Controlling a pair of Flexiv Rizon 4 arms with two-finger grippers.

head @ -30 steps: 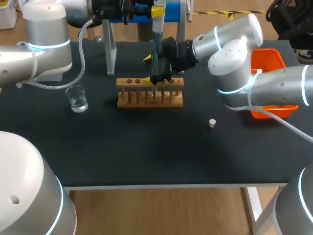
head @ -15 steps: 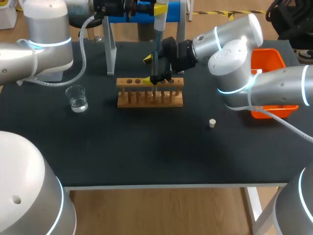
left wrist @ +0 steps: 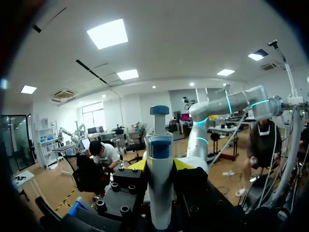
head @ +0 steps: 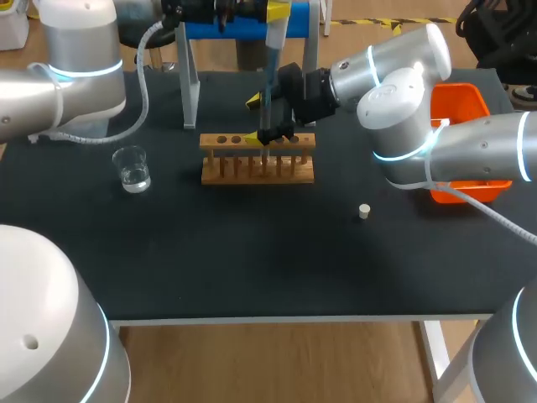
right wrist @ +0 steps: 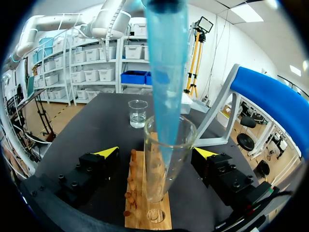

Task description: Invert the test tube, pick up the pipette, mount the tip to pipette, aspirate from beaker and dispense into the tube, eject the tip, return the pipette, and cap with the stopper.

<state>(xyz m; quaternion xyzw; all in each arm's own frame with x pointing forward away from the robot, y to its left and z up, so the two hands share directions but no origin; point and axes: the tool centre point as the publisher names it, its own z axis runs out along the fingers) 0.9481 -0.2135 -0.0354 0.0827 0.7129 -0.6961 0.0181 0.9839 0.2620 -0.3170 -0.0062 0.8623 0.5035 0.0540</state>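
Note:
At the back of the table in the head view, my left gripper (head: 270, 12) is shut on the white and blue pipette (head: 273, 38), also seen as pipette (left wrist: 159, 183) between the yellow fingertips (left wrist: 137, 164). Its blue tip (right wrist: 166, 72) points straight down, and its end reaches into the mouth of the glass test tube (right wrist: 164, 164). That tube stands upright in the wooden rack (head: 258, 159). My right gripper (right wrist: 155, 153) is open, one finger on each side of the tube without touching it. A beaker (head: 132, 168) holding clear liquid stands to the rack's left. The small white stopper (head: 363, 211) lies to its right.
An orange bin (head: 461, 143) sits at the table's right edge, partly behind my right arm. A stand with a blue bar (head: 243, 25) rises behind the rack. The rack has several vacant holes (head: 228, 139).
My left arm has lifted the pipette slightly, and its elbow has shifted. The right arm and the tube have stayed put.

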